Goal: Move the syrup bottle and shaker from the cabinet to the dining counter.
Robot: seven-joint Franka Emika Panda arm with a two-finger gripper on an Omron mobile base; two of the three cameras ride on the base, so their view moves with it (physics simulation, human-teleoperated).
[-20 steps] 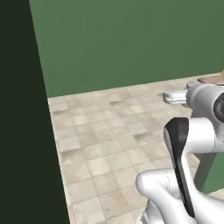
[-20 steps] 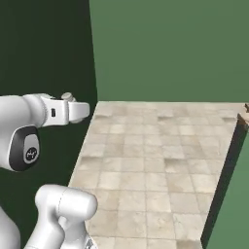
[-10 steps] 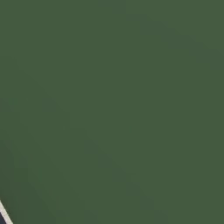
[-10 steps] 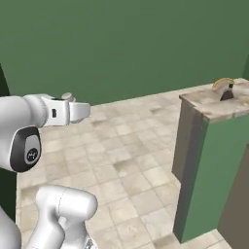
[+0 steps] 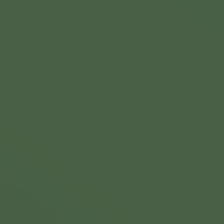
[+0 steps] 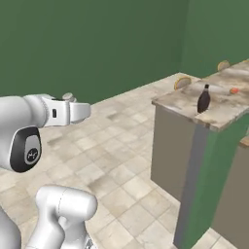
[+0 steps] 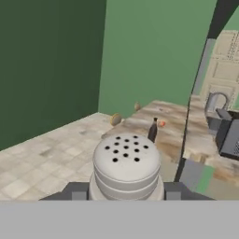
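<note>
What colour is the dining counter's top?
Tan-brown marbled stone; the dining counter shows best in the right base view.

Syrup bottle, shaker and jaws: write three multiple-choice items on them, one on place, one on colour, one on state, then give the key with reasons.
1. Where does the syrup bottle stand?
A. On the dining counter
B. On the floor tiles
C. Between the jaws

2. What colour is the wall behind the floor?
A. Beige
B. Green
C. Blue

3. What is between the jaws of the gripper?
A. Nothing
B. The syrup bottle
C. The shaker

Key: 1 A, the dark bottle stands upright on the marbled top in the right base view. 2 B, the wall is green in both the right base and hand views. 3 C, the hand view shows the perforated shaker top sitting between the two finger tips.
</note>
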